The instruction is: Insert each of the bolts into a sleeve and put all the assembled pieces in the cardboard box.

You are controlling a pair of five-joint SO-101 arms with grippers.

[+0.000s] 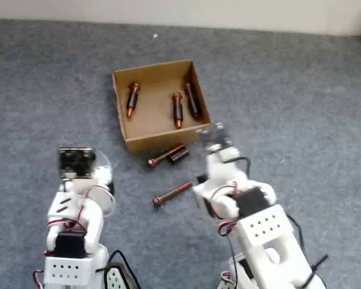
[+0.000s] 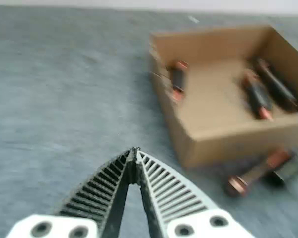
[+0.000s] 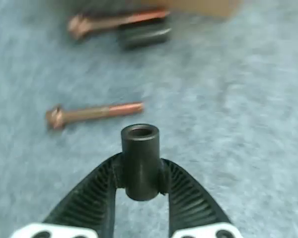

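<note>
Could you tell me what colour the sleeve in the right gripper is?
The sleeve is matte black, seen best in the right wrist view.

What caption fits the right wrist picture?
Right gripper clamps a black sleeve, with a loose bolt lying nearby on the grey carpet.

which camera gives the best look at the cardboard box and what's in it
The high view: it looks down on the whole cardboard box, all four walls and the three assembled pieces inside. The left wrist view sees it slantwise, with one corner cut off. The right wrist view catches a strip of its wall.
</note>
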